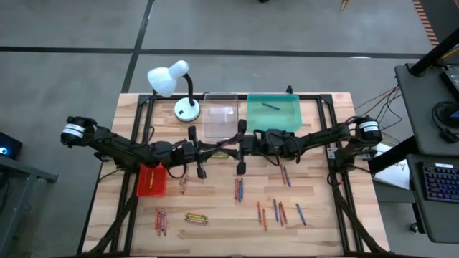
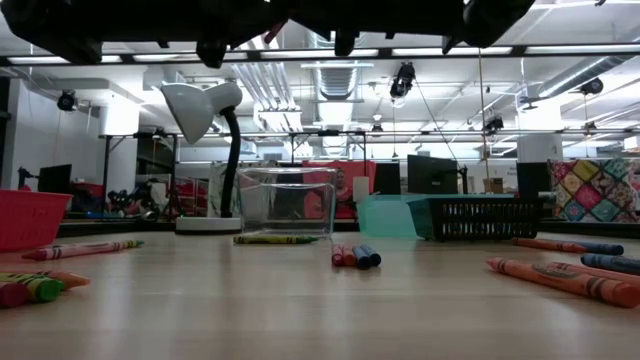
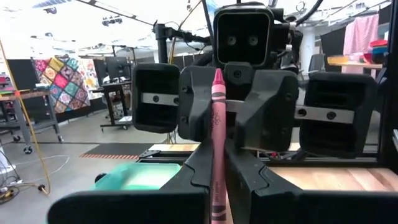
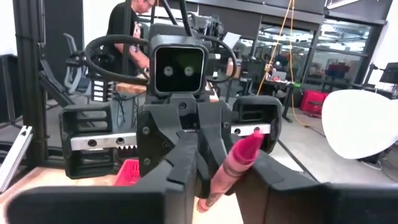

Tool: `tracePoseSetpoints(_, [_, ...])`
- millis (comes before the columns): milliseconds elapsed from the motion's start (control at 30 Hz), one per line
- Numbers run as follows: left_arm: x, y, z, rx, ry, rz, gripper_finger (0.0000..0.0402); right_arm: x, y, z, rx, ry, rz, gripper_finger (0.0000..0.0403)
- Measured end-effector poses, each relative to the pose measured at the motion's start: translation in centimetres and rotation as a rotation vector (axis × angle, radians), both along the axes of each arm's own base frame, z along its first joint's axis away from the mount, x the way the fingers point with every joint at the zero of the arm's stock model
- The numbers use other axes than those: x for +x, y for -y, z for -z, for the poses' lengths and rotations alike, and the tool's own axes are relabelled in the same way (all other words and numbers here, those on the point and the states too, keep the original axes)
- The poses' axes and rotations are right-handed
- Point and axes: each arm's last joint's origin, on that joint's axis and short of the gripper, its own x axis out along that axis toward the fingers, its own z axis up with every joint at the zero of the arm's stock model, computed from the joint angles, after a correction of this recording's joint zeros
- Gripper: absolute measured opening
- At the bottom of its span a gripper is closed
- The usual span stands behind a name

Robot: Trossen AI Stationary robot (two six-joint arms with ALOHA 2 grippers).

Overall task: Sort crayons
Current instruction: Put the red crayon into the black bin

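pink wax is what your two arms meet over: one crayon [image 3: 217, 155] sits pinched roughly level in the left gripper [image 1: 215, 148], jaws pressed together on it. your right gripper [image 1: 231, 145] faces it mid-table, fingers around the same stick; firm grip, can't tell. other crayons [image 1: 280, 212] lie scattered on the table [image 1: 215, 193].

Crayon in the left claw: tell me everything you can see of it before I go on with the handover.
The crayon is a short magenta-pink wax stick in a matching paper wrapper with dark print, and its pointed tip is bare. The left claw is shut on its lower part and holds it in the air above the middle of the table. The free tip end sticks out past that claw's fingers toward the right claw, which faces it at close range. Its bottom end is hidden.
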Motion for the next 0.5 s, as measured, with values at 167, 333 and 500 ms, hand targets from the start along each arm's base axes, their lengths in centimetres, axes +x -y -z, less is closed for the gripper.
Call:
tracePoseSetpoints(167, [-0.3, -0.1, -0.4, 0.005, 0.012, -0.004, 0.0018, 0.0, 0.1, -0.5, 0.002, 0.017, 0.003, 0.0016])
tracePoseSetpoints(333, [-0.8, -0.5, -0.9, 0.010, 0.025, -0.031, 0.0065, 0.4, 0.8, -1.3, 0.018, 0.006, 0.019, 0.0013])
tracePoseSetpoints(500, [-1.7, -1.4, -1.4, 0.009, -0.006, -0.095, 0.0125, 1.2, 2.3, -2.4, 0.030, -0.078, 0.055, 0.0013])
